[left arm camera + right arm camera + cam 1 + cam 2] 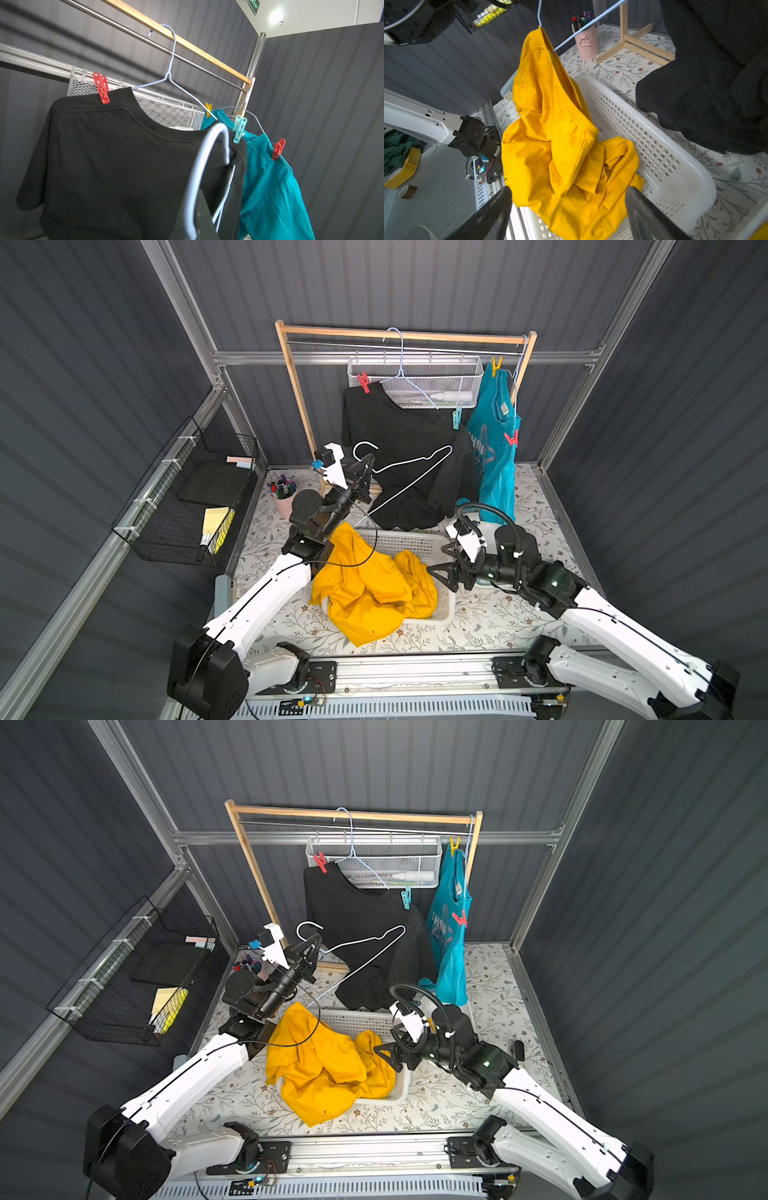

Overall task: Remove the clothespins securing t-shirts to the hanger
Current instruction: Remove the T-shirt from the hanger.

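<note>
My left gripper (365,467) is shut on a pale blue wire hanger (415,472) near its hook (207,162). The hanger's low end still carries a corner of the mustard-yellow t-shirt (365,585), which otherwise lies heaped in the white basket (415,541). My right gripper (569,207) is open at the basket's right end, facing the yellow cloth (560,135). On the rack, the black t-shirt (116,158) is pinned by a red clothespin (101,87) and a light teal one (239,128). The teal t-shirt (494,448) carries a yellow clothespin (496,366) and a red one (511,438).
The wooden rack (293,381) stands at the back with a white mesh basket (415,381) behind it. A pink cup of markers (284,495) sits near the left arm. A black wire basket (191,497) hangs on the left wall.
</note>
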